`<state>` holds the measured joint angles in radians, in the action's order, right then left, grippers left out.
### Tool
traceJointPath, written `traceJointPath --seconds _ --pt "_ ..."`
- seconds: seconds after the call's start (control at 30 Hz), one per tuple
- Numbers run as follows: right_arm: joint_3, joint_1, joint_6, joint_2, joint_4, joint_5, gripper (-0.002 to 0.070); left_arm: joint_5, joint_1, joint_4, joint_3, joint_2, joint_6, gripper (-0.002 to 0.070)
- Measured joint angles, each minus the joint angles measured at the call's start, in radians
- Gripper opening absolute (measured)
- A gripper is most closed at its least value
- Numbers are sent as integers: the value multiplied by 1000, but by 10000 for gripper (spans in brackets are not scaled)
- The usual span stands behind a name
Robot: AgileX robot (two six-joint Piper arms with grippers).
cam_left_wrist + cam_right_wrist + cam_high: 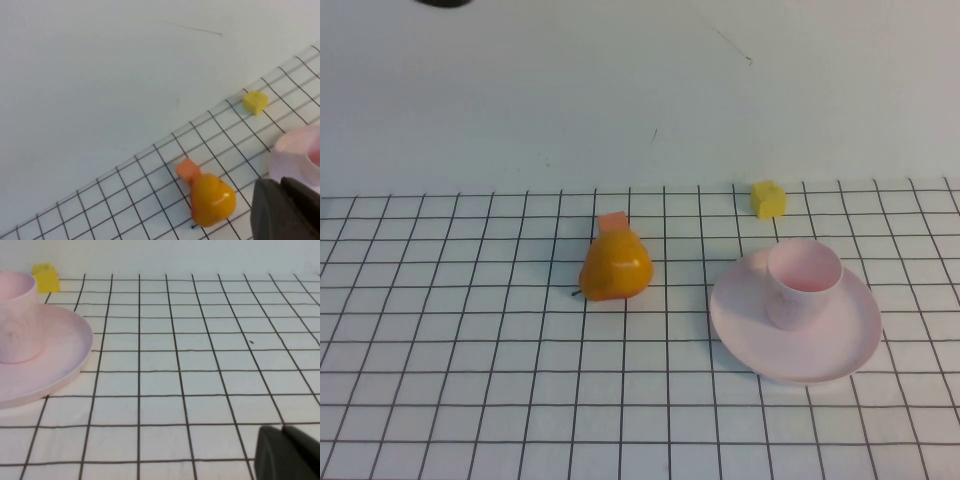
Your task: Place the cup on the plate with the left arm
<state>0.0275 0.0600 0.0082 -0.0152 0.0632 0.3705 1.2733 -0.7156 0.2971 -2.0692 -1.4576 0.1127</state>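
The pale pink cup (pixel 803 281) stands upright on the pale pink plate (pixel 840 345) at the right of the gridded table. The cup (pixel 16 315) and plate (pixel 60 355) also show in the right wrist view, and the cup's rim (pixel 300 152) shows in the left wrist view. My left gripper (pixel 282 187) is shut and empty, raised clear of the cup, with the orange fruit below it. My right gripper (pixel 284 432) is shut and empty, low over the table to the right of the plate. Only the dark tip of one gripper shows at the top-left edge of the high view.
An orange pear-shaped fruit (pixel 615 267) lies left of the plate, with a small orange block (pixel 612 222) just behind it. A yellow block (pixel 768 198) sits behind the plate near the wall. The grid mat ends at a plain back wall.
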Motion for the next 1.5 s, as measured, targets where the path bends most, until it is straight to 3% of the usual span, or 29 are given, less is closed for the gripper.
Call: traceJointPath --seconds 0.1,0.23,0.33,0.5,0.67,0.8,1.0,1.33,1.5 --pt "0 0 0 0 0 0 -2 -79 0 52 49 69 62 -1" --pt "0 0 0 0 0 0 -2 -345 14 73 211 221 83 -1" --pt "0 0 0 0 0 0 -2 -568 74 62 419 362 85 -1" --pt "0 0 0 0 0 0 -2 -908 277 -1 818 599 151 -1" --pt "0 0 0 0 0 0 -2 -1092 453 -42 1213 824 261 -1" --pt "0 0 0 0 0 0 -2 -1150 555 -56 1483 1013 364 -1" --pt "0 0 0 0 0 0 -2 -1181 643 -63 1788 1252 473 -1" --pt "0 0 0 0 0 0 -2 -1180 678 -13 2084 1464 502 -1" --pt "0 0 0 0 0 0 -2 -1052 678 38 2095 1466 500 -1"
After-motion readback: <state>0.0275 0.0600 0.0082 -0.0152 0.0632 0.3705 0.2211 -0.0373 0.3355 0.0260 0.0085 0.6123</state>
